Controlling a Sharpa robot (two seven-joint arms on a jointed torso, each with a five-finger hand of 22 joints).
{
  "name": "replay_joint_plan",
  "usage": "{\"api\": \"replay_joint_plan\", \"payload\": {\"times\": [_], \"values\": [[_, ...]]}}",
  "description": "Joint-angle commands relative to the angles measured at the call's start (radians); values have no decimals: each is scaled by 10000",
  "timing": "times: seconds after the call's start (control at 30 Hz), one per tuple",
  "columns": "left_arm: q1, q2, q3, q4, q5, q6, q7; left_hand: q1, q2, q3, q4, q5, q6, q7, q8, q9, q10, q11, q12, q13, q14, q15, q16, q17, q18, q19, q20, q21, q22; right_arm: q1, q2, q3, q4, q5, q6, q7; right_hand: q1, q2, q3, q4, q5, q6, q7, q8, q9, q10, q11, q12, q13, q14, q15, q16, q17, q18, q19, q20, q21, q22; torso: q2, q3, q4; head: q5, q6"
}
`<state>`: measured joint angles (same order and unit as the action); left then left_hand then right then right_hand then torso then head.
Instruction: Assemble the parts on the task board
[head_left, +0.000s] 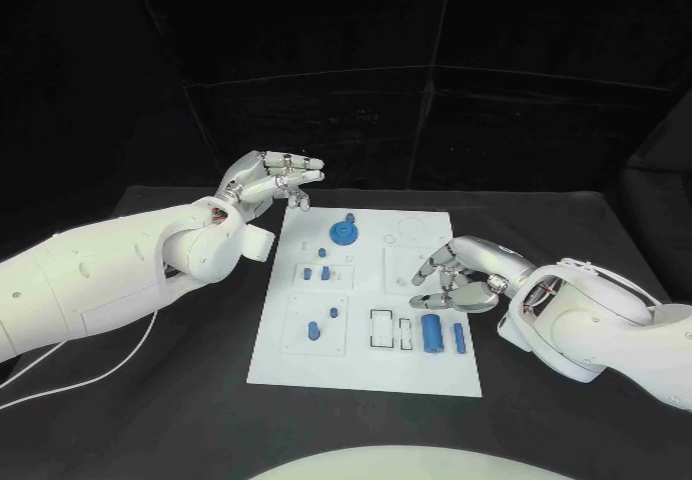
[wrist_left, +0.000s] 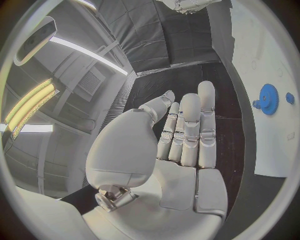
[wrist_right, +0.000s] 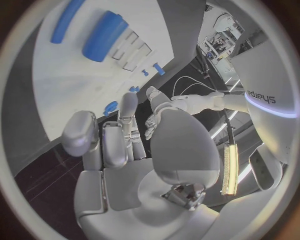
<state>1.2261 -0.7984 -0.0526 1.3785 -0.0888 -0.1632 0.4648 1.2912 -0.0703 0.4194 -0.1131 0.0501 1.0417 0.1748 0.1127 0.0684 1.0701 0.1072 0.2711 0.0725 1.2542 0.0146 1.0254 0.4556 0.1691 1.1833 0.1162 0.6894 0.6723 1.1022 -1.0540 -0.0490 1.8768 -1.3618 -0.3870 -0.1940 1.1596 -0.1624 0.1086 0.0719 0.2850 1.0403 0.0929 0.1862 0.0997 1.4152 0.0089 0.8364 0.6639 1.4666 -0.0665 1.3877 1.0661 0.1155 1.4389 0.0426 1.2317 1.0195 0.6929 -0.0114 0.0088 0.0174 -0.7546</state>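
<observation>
From the head view, the left hand (head_left: 271, 180) is hovering just off the far left corner of the task board (head_left: 368, 372), its fingers loosely apart and curling with nothing in them. Just beside it on the board, toward the right hand, the blue gear (head_left: 345, 233) is sitting with a small blue knob just beyond it. The right hand (head_left: 464, 274) is hanging over the board's right side, fingers bent downward and spread, gripping nothing. Nearer the robot than that hand, the blue cylinder (head_left: 431, 332) and the slim blue pin (head_left: 460, 337) are lying side by side, with two open rectangular slots (head_left: 391, 330) just beside the cylinder. Several small blue pegs (head_left: 322, 272) are standing between the two hands, and two more (head_left: 323, 320) are sitting nearer the robot.

In the left wrist view, the left hand (wrist_left: 181, 145) is showing its palm with fingers extended side by side, holding nothing; the gear (wrist_left: 268, 99) is lying on the board (wrist_left: 272, 45) beyond the fingertips and off to one side.

In the right wrist view, the right hand (wrist_right: 134, 150) is opening, fingers apart and free, above the board (wrist_right: 81, 85). Beyond its fingertips the cylinder (wrist_right: 104, 36) and pin (wrist_right: 65, 21) are lying next to the slots (wrist_right: 132, 49).
</observation>
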Motion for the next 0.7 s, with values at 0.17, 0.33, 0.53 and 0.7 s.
{"api": "replay_joint_plan", "payload": {"times": [0.17, 0.33, 0.53, 0.7], "values": [[14, -3, -25, 23, 28, 80, 12, -41, 32, -59, 3, -12, -24, 42, 69, 4, -82, -8, 49, -3, -68, 34, 14, -9, 132, -27, 10, -31, -16, -193, -444, -23, 119, -22, 37, -2347, 47, 356, -1466, 1069, 81, -169, -27, 544, 167, -2, -33, 3474, 4191, 461, -12, 544, 1214, -209, 100, -74, 451, 613, -88, 0, -161, -283, 28], [14, 6, -39, 22, 28, 102, 14, -41, 32, -59, 3, -12, -24, 42, 69, 4, -82, -8, 49, -3, -68, 34, 14, -9, 132, -27, 10, -31, -16, -330, -455, -39, 165, -263, 335, -3120, 94, 357, -2269, 2020, 68, -297, -33, 878, 300, 35, -19, 4117, 5110, 480, -13, 658, 1508, -223, 99, -62, 558, 751, -114, -22, -163, -377, 25], [13, 15, -55, 11, 28, 125, 12, -41, 32, -59, 3, -12, -24, 42, 69, 4, -82, -8, 49, -3, -68, 34, 14, -9, 132, -27, 10, -31, -16, -517, -315, -53, 143, -390, 739, -3536, -155, 313, -2546, 2224, -63, -366, -24, 969, 341, 19, -15, 4161, 5226, 477, -5, 664, 1549, -218, 84, -60, 550, 737, -99, -16, -145, -386, 42], [13, 1, -68, 8, 28, 124, 13, -41, 32, -59, 3, -12, -24, 42, 69, 4, -82, -8, 49, -3, -68, 34, 14, -9, 132, -27, 10, -31, -16, -632, -197, -61, 117, -533, 927, -3642, -126, 354, -2581, 2213, -113, -317, -46, 1059, 385, 28, -30, 4197, 5298, 482, -13, 676, 1587, -222, 89, -62, 569, 765, -92, -9, -175, -350, 38]]}}
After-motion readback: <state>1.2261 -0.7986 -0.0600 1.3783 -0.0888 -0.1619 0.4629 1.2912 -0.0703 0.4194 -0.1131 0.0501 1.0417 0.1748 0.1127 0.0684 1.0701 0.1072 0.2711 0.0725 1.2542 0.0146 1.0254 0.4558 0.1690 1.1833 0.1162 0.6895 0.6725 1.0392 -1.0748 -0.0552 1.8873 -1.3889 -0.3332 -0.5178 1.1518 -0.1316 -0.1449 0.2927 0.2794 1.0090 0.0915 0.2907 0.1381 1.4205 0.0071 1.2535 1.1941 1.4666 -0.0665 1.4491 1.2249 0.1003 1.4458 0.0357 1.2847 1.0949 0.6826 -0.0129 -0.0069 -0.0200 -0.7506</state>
